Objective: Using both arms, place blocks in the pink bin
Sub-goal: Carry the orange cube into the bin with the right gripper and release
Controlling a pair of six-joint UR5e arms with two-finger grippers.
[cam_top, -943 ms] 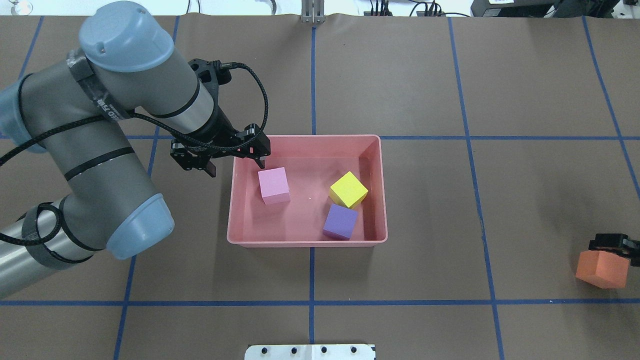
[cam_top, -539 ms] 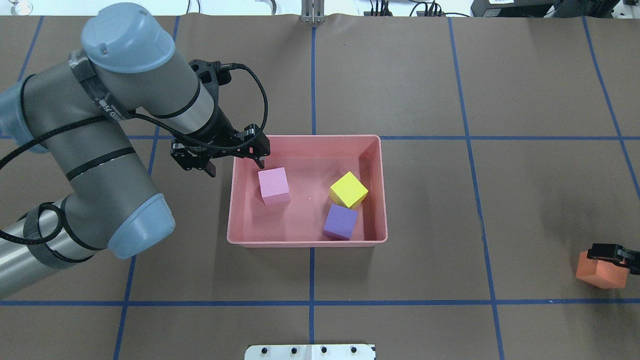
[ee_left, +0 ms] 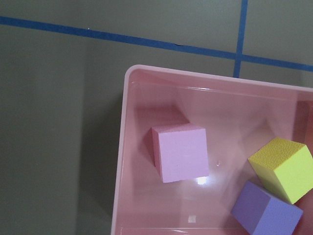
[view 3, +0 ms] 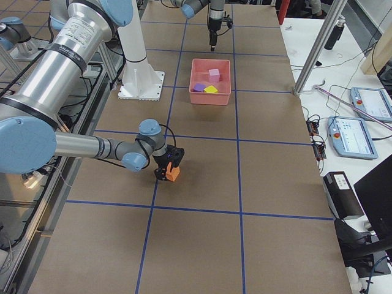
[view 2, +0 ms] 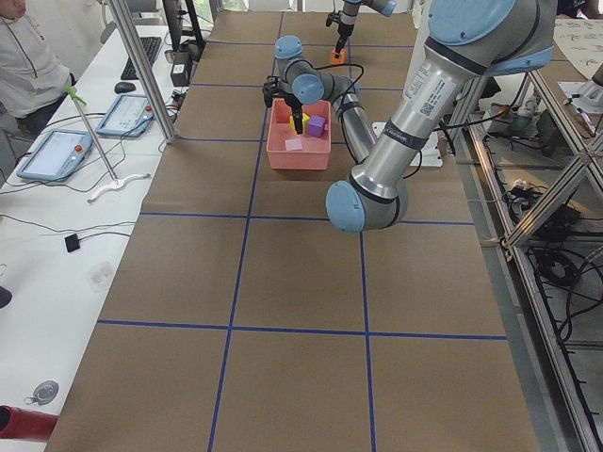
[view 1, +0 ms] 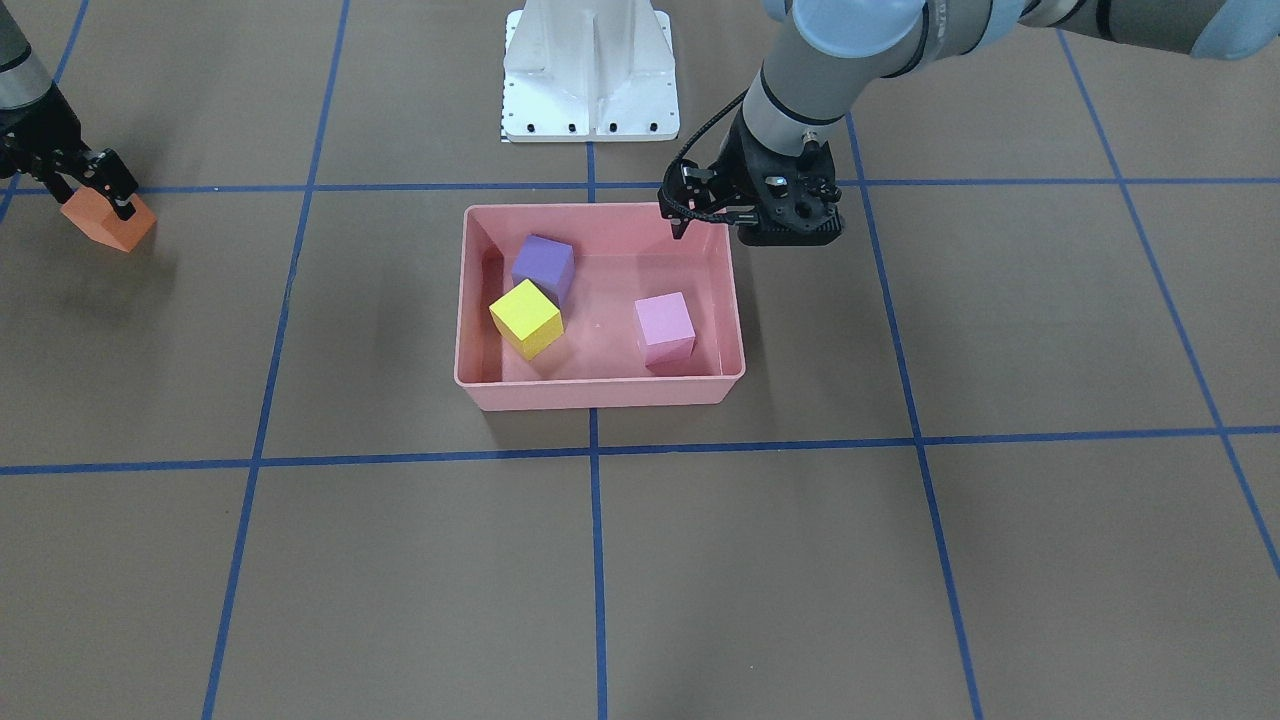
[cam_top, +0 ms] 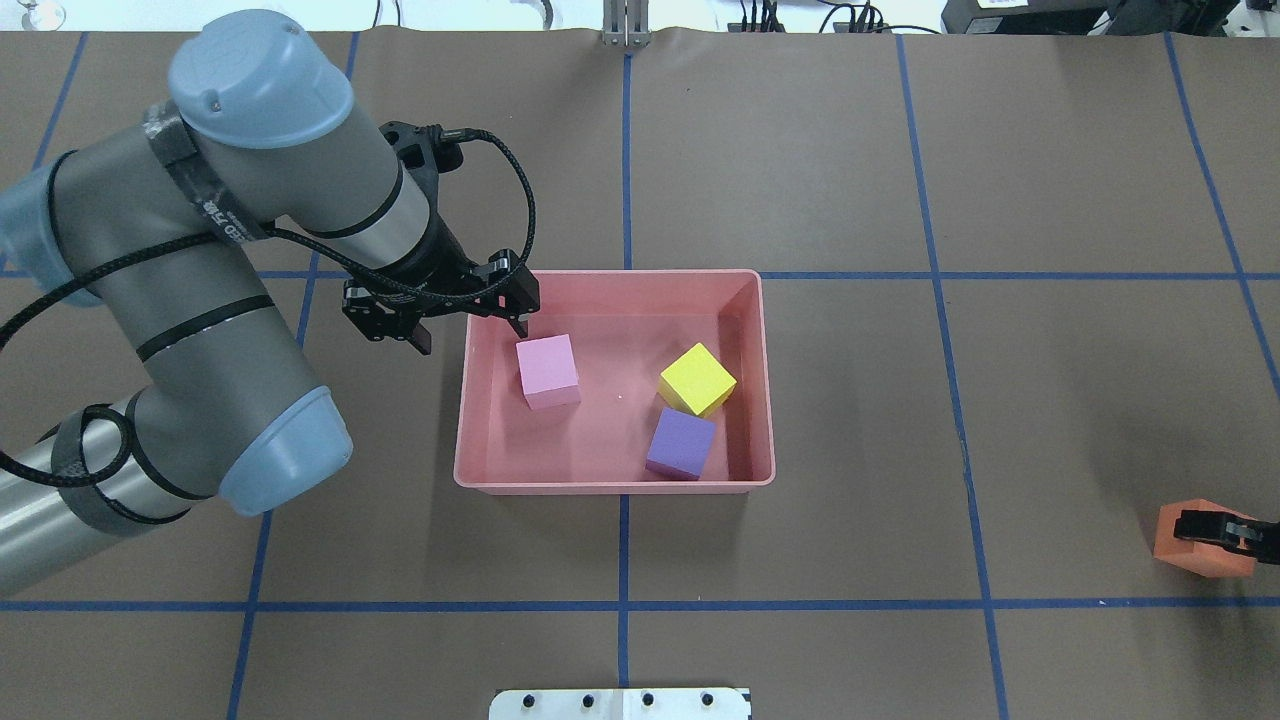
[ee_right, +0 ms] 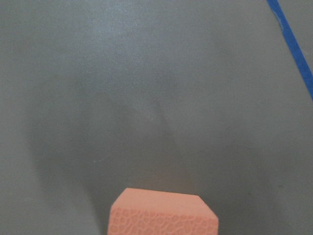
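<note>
The pink bin [cam_top: 615, 487] [view 1: 600, 393] sits mid-table. In it lie the light pink cube [cam_top: 548, 371] [ee_left: 181, 152], the yellow cube [cam_top: 697, 378] [view 1: 525, 317] and the purple cube [cam_top: 681, 443] [view 1: 543, 263]. My left gripper [cam_top: 470, 333] [view 1: 735, 235] is open and empty; it straddles the bin's far left corner above the rim. The orange cube [cam_top: 1195, 560] [view 1: 105, 228] [ee_right: 161, 213] rests on the table far right. My right gripper [cam_top: 1215, 530] [view 1: 100, 195] is low over it, its jaws open on either side of its top.
The white pedestal base [view 1: 590, 70] [cam_top: 620, 703] stands at the robot's table edge. Blue tape lines grid the brown table cover. In the exterior left view an operator [view 2: 28, 66] sits beyond the table, by tablets and metal posts.
My right gripper has come down over the orange cube, which stays in place. The left arm has hardly moved; the cubes in the bin are still.
</note>
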